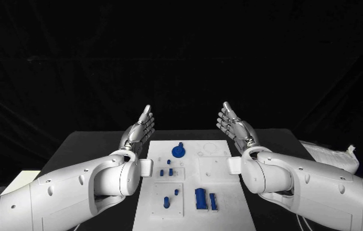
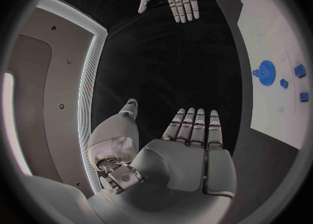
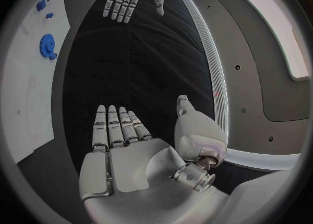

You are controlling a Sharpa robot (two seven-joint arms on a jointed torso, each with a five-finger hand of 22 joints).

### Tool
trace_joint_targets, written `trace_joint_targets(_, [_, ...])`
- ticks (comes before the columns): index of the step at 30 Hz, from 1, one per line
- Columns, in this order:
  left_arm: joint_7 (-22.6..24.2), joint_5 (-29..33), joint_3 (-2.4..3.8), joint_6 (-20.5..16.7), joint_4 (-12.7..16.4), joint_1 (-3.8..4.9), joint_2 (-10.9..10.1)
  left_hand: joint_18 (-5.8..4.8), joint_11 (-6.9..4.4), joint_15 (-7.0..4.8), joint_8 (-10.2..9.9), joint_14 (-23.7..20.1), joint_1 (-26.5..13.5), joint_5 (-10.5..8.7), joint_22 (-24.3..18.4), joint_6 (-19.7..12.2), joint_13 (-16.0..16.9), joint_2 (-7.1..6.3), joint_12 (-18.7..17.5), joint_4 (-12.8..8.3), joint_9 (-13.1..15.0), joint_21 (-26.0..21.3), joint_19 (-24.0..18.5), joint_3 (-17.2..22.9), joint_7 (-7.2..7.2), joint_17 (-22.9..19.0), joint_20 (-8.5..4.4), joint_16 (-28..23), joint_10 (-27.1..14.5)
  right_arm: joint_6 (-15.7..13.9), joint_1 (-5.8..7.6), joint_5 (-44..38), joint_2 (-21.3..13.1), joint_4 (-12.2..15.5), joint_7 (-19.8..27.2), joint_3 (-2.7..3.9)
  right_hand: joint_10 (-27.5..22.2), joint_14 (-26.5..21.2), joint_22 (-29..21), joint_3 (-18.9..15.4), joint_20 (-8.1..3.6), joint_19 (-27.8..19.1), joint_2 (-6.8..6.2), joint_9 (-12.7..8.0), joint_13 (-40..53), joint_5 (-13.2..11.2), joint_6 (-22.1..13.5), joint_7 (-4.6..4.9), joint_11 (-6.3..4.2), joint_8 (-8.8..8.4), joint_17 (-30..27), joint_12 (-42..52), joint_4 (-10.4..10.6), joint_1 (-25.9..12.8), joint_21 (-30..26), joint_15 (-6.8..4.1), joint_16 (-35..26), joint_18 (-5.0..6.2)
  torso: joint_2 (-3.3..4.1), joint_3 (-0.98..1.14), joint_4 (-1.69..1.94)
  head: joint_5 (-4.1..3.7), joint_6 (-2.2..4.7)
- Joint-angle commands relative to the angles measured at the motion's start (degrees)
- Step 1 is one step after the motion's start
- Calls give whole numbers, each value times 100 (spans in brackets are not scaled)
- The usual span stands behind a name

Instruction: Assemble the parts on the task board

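Black table [image 1: 91,142] — white task board [image 1: 227,189] at lower centre; small blue parts [image 1: 200,198] judged light, rigid, best pinched at the sides; left hand [image 1: 140,128] and right hand [image 1: 234,126] held empty, fingers extended.

head camera overhead, wrist cameras behind palms

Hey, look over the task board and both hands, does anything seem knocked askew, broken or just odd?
Nothing stands out. The task board lies flat on the black table, and the blue parts sit tidily on it, including the round gear. The left hand and right hand are open and hold nothing.
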Motion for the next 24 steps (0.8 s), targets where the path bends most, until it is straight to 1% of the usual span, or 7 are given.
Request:
trace_joint_targets(1, [239, -311, 10, -568, 72, -10, -13, -393, -60, -41, -38, -594, -828, -59, -561, -618, -10, 6, -33, -12, -9, -42, -487, -205, -104, -13, -442, -130, -645, -428, 5, 219, -7, 36, 245, 0, -668, -714, -90, -48, -156, -674, -1, -14, -10, -30, -585, -96, -38, -40, -32, -38, 8, -867, -37, -9, -32, -345, -2, 1, 0, 1, 0])
trace_joint_targets(2, [240, -311, 10, -569, 73, -10, -14, -393, -60, -41, -38, -639, -895, -59, -561, -667, -10, 6, -33, -12, -9, -42, -525, -227, -104, -13, -442, -130, -698, -428, 5, 219, -7, 36, 245, 0, -723, -771, -90, -48, -156, -726, -1, -14, -10, -30, -632, -96, -38, -40, -32, -38, 8, -937, -37, -9, -32, -345, -2, 1, 0, 1, 0])
trace_joint_targets(3, [240, -311, 10, -569, 73, -10, -14, -393, -60, -41, -38, -687, -963, -59, -561, -719, -10, 6, -33, -12, -9, -42, -562, -634, -104, -13, -442, -130, -749, -428, 5, 219, -7, 36, 245, 0, -780, -831, -90, -48, -156, -781, -1, -14, -10, -30, -679, -96, -38, -40, -32, -38, 8, -1007, -37, -9, -32, -345, -2, 1, 0, 1, 0])
trace_joint_targets(7, [240, -311, 10, -569, 73, -10, -14, -393, -60, -41, -38, -871, -1217, -59, -561, -907, -10, 6, -33, -12, -9, -42, -708, -634, -104, -13, -442, -130, -946, -428, 5, 219, -7, 36, 245, 0, -984, -1048, -90, -48, -156, -988, -1, -14, -10, -30, -858, -96, -38, -40, -32, -38, 8, -1271, -37, -9, -32, -345, -2, 1, 0, 1, 0])
trace_joint_targets(16, [240, -311, 10, -569, 73, -10, -14, -393, -60, -41, -38, -1158, -1620, -59, -561, -1211, -10, 6, -33, -12, -9, -42, -944, -634, -104, -13, -442, -130, -1262, -428, 5, 219, -7, 36, 245, 0, -1312, -1400, -90, -48, -156, -1320, -1, -14, -10, -30, -1149, -96, -38, -40, -32, -38, 8, -1692, -37, -9, -32, -345, -2, 1, 0, 1, 0])
trace_joint_targets(24, [240, -311, 10, -569, 73, -10, -14, -393, -60, -41, -38, -1328, -1871, -59, -561, -1382, -10, 6, -33, -12, -9, -42, -1073, -634, -104, -13, -442, -130, -1445, -428, 5, 219, -7, 36, 245, 0, -1509, -1617, -90, -48, -156, -1511, -1, -14, -10, -30, -1319, -96, -38, -40, -32, -38, 8, -1948, -37, -9, -32, -345, -2, 1, 0, 1, 0])
